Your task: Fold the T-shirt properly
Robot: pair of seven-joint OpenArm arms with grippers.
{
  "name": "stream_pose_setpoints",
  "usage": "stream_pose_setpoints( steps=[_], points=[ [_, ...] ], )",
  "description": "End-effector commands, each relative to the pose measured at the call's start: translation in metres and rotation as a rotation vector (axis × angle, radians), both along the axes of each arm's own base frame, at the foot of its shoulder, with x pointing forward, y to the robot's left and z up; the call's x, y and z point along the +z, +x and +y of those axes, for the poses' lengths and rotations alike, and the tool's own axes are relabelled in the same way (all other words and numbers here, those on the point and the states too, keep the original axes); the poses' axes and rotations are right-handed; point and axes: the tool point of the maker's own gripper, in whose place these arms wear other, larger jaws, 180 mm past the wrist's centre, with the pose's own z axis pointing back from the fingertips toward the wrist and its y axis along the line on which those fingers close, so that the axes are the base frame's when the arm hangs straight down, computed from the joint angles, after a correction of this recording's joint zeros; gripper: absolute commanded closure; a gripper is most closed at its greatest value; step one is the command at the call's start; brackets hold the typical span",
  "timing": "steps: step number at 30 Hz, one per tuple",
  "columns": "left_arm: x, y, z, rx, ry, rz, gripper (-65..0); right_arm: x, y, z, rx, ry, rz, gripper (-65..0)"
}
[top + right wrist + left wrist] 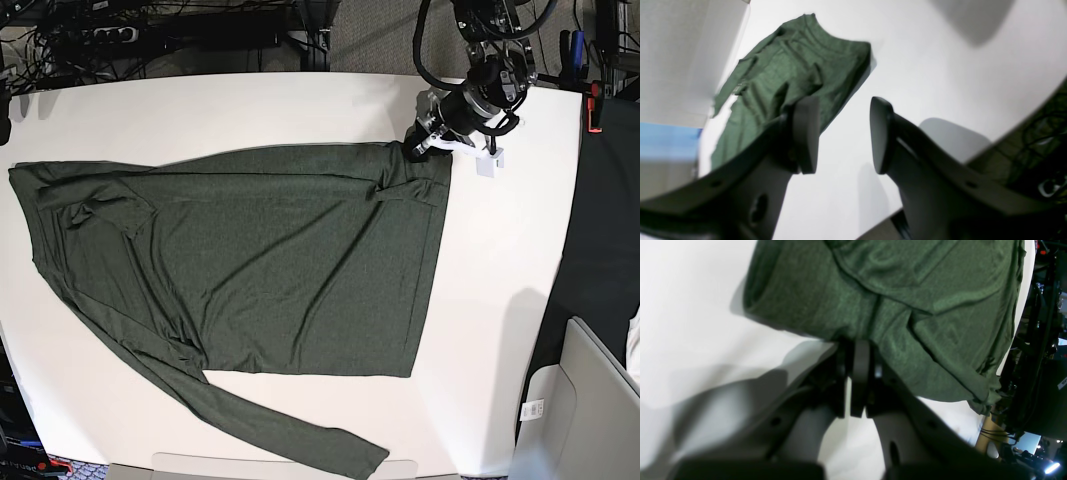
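Left gripper (858, 350) pinches the shirt's (260, 270) far corner; right gripper (840, 133) hangs spread, empty, above bare white table (500, 300).

Right gripper (841, 135): I see both dark fingers apart, nothing between them.
Shirt (790, 86): green, rumpled, lying beyond my left finger (805, 133).
Table (940, 66): white, carrying grey shadows.
Upper left: a pale panel (683, 56).
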Motion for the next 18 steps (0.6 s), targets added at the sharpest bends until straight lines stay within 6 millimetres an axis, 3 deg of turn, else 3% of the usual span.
stream_pose_setpoints(
  steps=[1, 11, 18],
  points=[
    [0.005, 0.002, -0.001, -0.002, -0.005, -0.017, 0.0, 0.026, 0.009, -0.013, 0.006, -0.067, -0.048, -24.6],
    [0.002, -0.003, -0.001, -0.002, -0.005, -0.004, 0.0, 0.028, 0.033, -0.016, 0.014, -0.098, -0.036, -24.6],
    [0.002, -0.003, -0.001, -0.002, -0.005, -0.004, 0.0, -0.005, 0.060, -0.004, 0.025, 0.012, -0.014, -24.6]
  ],
)
